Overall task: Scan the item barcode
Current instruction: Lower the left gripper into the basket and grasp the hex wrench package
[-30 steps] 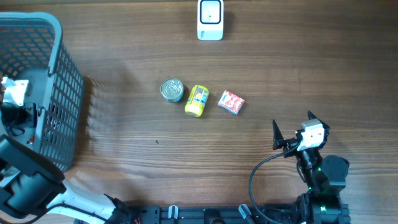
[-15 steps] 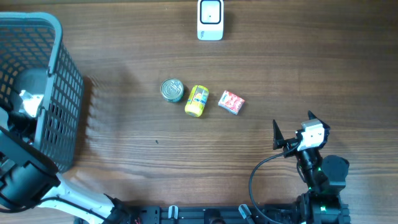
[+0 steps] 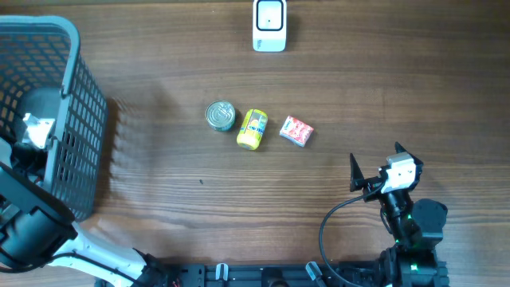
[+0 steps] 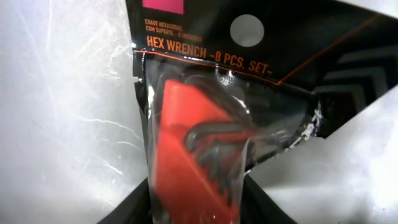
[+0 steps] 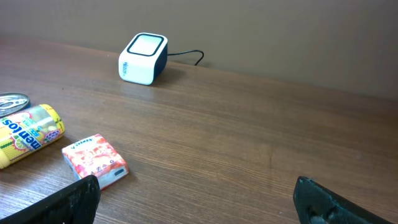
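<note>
Left end effector (image 4: 198,208) grips wrench pack (image 4: 199,137) inside basket (image 3: 84,119), right end effector (image 5: 196,191) open; scanner (image 3: 269,24) scan pending.

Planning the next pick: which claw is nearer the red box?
Right. The right claw sits right of the red box, nearer the robot; the left claw is inside the far-left basket.

The hex wrench set pack (image 4: 205,68) fills the frame: a black card with a hang hole and a clear blister over a red holder (image 4: 180,143) of dark keys. The gripper (image 4: 198,213) fingers contact both blister sides. Behind it lies the basket's scuffed grey floor.
</note>
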Robot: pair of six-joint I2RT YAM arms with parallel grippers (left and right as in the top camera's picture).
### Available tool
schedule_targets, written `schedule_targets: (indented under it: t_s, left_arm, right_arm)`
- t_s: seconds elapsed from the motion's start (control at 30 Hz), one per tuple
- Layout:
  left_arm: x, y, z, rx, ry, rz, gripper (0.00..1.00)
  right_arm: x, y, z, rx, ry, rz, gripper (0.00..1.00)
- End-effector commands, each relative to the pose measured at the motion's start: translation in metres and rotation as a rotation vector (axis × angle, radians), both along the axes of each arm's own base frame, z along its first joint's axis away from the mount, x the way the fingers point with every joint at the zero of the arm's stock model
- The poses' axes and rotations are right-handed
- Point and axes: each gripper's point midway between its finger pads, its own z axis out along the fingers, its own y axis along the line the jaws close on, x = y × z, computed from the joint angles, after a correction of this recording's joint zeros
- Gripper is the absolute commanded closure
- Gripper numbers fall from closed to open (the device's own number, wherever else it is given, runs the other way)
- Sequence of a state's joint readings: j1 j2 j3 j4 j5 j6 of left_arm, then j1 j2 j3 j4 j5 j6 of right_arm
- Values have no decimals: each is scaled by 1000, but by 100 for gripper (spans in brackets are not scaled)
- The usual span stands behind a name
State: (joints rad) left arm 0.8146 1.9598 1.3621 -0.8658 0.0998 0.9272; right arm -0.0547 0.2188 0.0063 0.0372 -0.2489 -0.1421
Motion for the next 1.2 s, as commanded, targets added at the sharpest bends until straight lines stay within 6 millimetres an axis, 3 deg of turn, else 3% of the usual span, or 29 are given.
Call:
schedule_targets:
  t_s: [0.0, 0.2, 0.57, 0.83, 1.0, 1.07, 1.17]
  left_arm:
    - [2, -3, -9, -22, -5, 33, 67]
    - [12, -3, -8, -7, -28, 58, 92]
    - [39, -18, -6, 13, -60, 31, 96]
    - [50, -12, -2, 47, -103, 25, 96]
    - [70, 3, 18, 108, -205, 96, 94]
    - [78, 9, 33, 142, -259, 116, 89]
    - [90, 18, 63, 191, -358, 137, 89]
  right_arm:
    - [0, -2, -1, 8, 4, -14, 0]
    - [0, -2, -1, 8, 6, -14, 0]
    - [0, -2, -1, 8, 6, -14, 0]
    - [0, -2, -2, 8, 7, -14, 0]
    - [0, -2, -2, 9, 7, -14, 0]
    - [0, -2, -2, 10, 8, -14, 0]
    - [0, -2, -2, 10, 7, -14, 0]
